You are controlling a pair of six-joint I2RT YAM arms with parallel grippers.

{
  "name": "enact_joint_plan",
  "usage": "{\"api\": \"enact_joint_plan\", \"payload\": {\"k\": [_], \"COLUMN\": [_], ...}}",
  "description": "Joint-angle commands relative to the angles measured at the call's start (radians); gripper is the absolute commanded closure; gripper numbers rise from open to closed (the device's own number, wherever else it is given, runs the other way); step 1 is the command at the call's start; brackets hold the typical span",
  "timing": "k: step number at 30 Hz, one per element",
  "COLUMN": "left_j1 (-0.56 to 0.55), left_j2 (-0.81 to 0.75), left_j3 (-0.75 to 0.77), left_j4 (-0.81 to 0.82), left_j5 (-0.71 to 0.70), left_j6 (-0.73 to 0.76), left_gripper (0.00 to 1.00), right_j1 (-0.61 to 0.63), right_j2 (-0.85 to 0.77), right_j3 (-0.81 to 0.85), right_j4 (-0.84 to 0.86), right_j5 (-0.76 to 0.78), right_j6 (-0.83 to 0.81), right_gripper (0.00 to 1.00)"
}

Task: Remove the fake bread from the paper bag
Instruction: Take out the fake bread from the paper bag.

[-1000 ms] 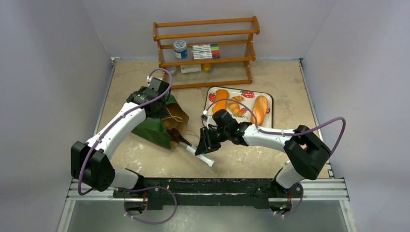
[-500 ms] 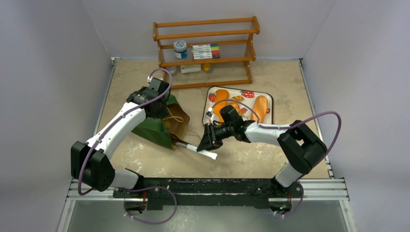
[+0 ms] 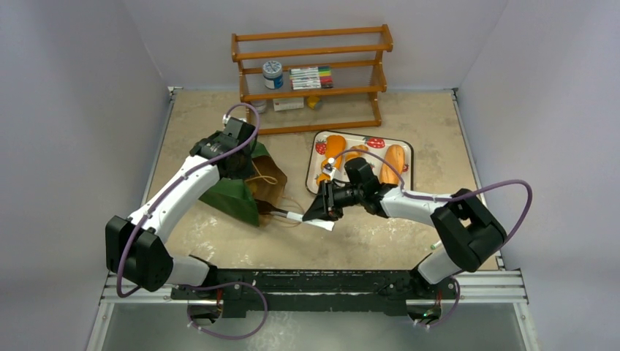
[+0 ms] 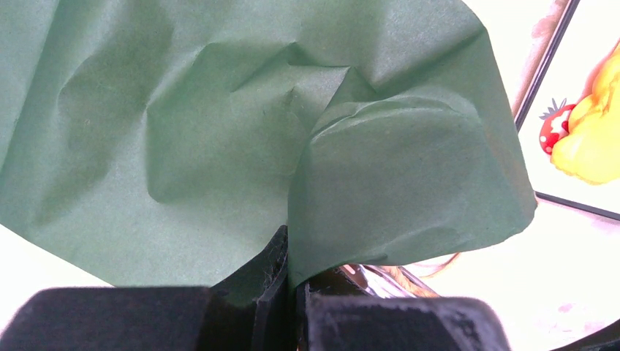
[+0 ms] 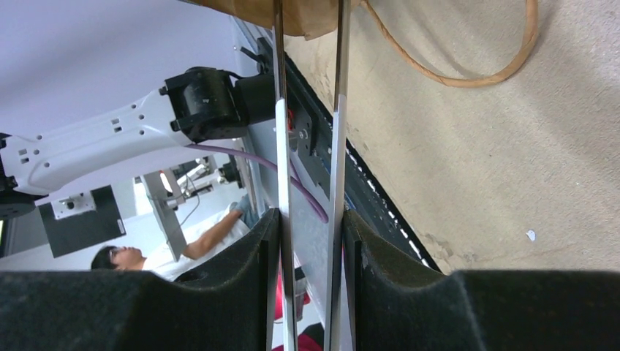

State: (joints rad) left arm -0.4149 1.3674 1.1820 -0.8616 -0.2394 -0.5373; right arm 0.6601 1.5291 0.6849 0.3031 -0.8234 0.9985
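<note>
Top external view: paper bag (image 3: pixel 232 191) lying on desk (image 3: pixel 365 245).
Left fingers (image 4: pixel 146 322): clenched on paper bag fold.
Right fingers (image 5: pixel 219 307): grasping tongs (image 3: pixel 307 220).

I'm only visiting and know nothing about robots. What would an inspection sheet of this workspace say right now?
Surface: beige mottled tabletop, nothing else seen.
Job's things: dark green paper bag lies on its side, contents hidden; three orange-golden fake bread pieces lie on the white strawberry-printed tray.
Clutter: wooden rack at the back, holding a jar and markers.
Grippers: left gripper pinches the bag's green paper; right gripper clamps long white-and-metal tongs, tips at the bag's mouth.
Cables: purple cables loop off both arms.
Surroundings: plain grey walls; a person shows beyond the table in the right wrist view.
</note>
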Motion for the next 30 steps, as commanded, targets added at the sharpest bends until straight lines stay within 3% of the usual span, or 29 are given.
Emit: {"api": "enact_joint_plan", "payload": {"k": [1, 19, 30], "left_j1": [0.003, 0.003, 0.001], "left_j2": [-0.037, -0.071, -0.073], "left_j3": [0.033, -0.033, -0.040], "left_j4": [0.012, 0.043, 0.062], "left_j5": [0.026, 0.048, 0.075], "left_j6": [0.011, -0.041, -0.059], "left_gripper": [1.00, 1.00, 1.00], "right_j1": [-0.004, -0.003, 0.007], "right_j2": [-0.014, -0.062, -0.009], "right_j3": [0.013, 0.010, 0.047], "right_j4": [0.065, 0.101, 0.134], "right_j5": [-0.004, 0.148, 0.155], "right_j6": [0.046, 0.157, 0.180], "right_gripper": [0.65, 0.67, 0.65]}}
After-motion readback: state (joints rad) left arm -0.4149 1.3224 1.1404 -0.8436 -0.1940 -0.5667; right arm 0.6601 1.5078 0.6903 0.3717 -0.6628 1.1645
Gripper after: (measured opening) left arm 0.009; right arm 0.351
